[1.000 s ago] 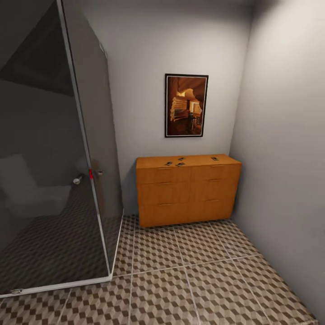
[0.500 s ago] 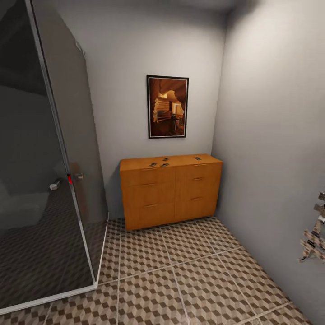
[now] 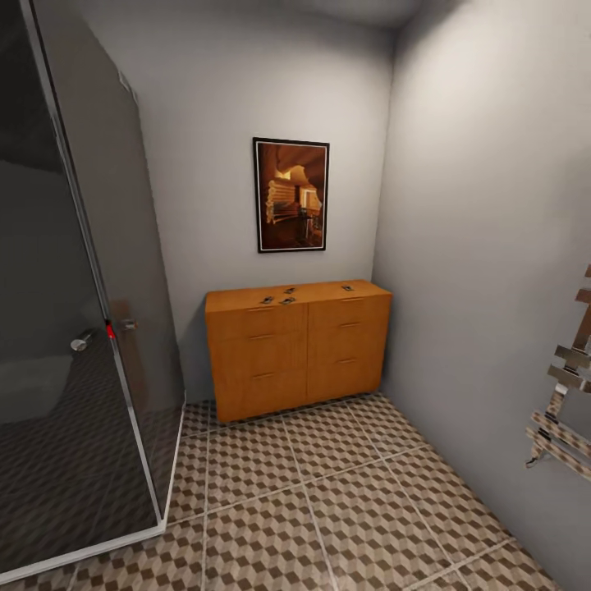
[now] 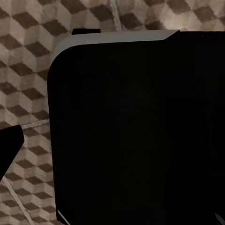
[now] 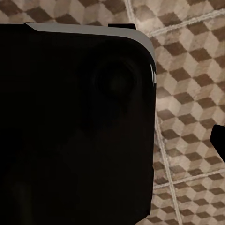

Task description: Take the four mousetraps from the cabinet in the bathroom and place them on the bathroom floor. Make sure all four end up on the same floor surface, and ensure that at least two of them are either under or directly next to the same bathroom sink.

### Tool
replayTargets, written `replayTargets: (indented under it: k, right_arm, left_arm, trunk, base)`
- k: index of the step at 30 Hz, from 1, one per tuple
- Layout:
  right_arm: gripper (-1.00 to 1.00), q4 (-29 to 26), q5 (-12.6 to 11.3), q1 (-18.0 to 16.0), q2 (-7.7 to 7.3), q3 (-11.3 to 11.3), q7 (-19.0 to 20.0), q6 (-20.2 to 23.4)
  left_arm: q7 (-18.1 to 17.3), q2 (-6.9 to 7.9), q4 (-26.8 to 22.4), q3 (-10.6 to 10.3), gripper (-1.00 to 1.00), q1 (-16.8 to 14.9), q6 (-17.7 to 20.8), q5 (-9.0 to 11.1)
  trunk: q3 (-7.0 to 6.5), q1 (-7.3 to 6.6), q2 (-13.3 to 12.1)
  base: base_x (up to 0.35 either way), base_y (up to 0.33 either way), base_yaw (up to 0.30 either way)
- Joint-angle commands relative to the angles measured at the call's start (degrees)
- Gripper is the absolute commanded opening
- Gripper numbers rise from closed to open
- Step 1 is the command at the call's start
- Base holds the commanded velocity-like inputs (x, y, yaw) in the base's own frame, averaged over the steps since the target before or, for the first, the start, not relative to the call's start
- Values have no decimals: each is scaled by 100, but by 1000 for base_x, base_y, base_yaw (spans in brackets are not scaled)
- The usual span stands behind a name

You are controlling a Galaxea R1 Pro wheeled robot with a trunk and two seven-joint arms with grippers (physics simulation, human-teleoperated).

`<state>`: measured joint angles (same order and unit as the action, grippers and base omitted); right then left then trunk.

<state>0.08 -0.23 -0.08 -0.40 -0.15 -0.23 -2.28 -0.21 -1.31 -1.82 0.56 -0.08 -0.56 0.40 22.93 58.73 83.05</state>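
Looking from both wrist views onto a black robot body (image 4: 136, 131) over the cube-patterned floor (image 3: 328, 509); a dark tip at each view's edge, too little to tell either gripper's opening or any hold. Ahead in the head view, against the far wall under a picture (image 3: 291, 194), the cabinet (image 3: 300, 349) with 4 mousetraps (image 3: 286, 295) on its top. Left of it a glass shower (image 3: 82, 328), right a chrome towel rail (image 3: 566, 394).
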Motion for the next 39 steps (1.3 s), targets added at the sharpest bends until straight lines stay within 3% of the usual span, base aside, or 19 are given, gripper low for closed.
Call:
replayTargets:
  k: [1,39]
  right_arm:
    - [100,1,1,-1,-1,0,-6,-19]
    - [100,1,40,-1,-3,23,-38,-18]
  left_arm:
    - [-1,0,-2,5,100,-1,-6,4]
    - [3,6,-2,6,100,-1,-6,4]
  trunk:
    - [5,0,3]
    - [4,0,3]
  base:
    - [0,0,-21]
    - [0,0,-2]
